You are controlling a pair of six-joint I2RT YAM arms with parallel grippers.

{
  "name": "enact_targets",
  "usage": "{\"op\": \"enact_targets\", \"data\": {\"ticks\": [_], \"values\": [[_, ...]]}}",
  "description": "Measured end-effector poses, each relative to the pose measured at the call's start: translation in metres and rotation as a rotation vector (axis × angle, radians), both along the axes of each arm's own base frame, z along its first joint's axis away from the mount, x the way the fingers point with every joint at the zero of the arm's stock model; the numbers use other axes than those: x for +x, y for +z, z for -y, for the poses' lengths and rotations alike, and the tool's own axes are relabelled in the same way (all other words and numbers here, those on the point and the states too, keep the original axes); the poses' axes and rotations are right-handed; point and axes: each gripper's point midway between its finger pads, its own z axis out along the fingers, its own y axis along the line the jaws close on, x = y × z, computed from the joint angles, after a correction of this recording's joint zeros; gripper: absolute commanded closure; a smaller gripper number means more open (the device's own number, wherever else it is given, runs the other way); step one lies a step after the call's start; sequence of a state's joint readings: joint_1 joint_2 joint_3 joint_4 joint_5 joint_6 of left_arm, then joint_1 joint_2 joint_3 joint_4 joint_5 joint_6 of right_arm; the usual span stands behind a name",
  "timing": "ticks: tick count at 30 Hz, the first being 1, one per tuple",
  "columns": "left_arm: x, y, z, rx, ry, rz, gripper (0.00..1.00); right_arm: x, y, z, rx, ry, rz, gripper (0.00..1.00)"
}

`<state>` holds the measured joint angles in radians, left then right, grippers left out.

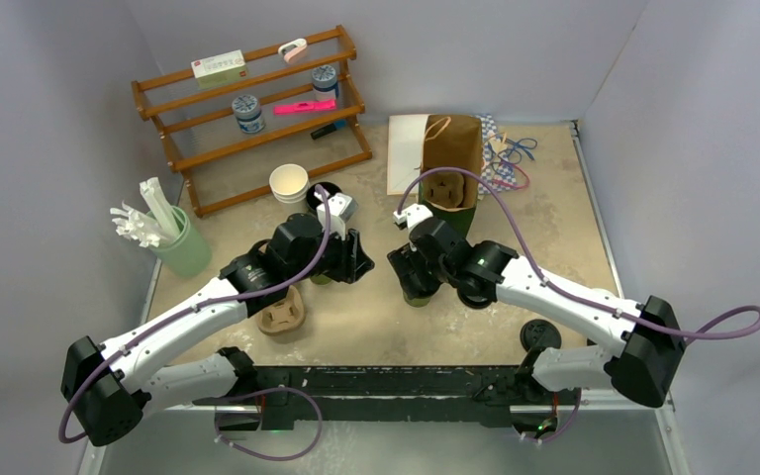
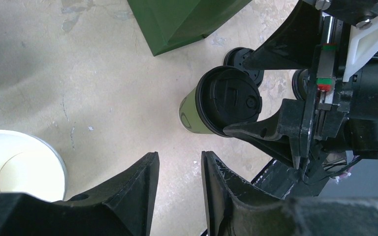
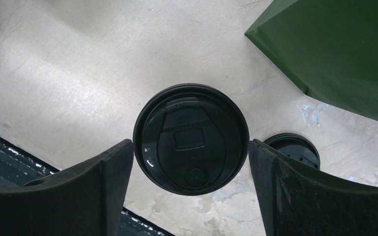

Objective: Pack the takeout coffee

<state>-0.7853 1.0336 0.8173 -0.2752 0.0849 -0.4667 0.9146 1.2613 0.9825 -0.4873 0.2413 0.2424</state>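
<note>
Coffee cup (image 2: 229, 101), lid on, stands on the table (image 1: 386, 322), not bagged. My right gripper (image 3: 191, 147) straddles the lid, jaws wide; I judge no firm grip. Left gripper (image 2: 179, 157) half-open, empty. Lift and placing into paper bag (image 1: 452, 148) remain.

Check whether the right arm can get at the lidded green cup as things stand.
Likely yes: the right fingers stand open either side of the lidded green cup, with nothing between them and it.
</note>
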Motion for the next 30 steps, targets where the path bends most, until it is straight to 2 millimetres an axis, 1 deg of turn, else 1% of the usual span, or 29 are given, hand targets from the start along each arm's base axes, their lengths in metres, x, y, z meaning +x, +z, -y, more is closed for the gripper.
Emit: {"op": "enact_targets", "data": {"ticks": [7, 12, 19, 23, 30], "values": [[0.000, 0.000, 0.000, 0.004, -0.004, 0.005, 0.61, 0.000, -0.009, -0.005, -0.009, -0.006, -0.033, 0.21], [0.000, -0.001, -0.001, 0.010, -0.006, 0.008, 0.62, 0.001, -0.010, -0.007, -0.013, -0.005, -0.040, 0.32], [0.000, 0.003, -0.002, 0.002, -0.003, 0.016, 0.61, 0.001, -0.005, -0.004, -0.016, -0.025, -0.043, 0.37], [-0.002, 0.016, 0.002, -0.057, -0.009, 0.028, 0.57, -0.001, 0.004, -0.001, 0.012, -0.050, -0.032, 0.38], [-0.013, 0.052, 0.023, -0.260, -0.057, 0.014, 0.49, -0.003, 0.029, 0.000, 0.112, -0.101, -0.001, 0.40]]}}
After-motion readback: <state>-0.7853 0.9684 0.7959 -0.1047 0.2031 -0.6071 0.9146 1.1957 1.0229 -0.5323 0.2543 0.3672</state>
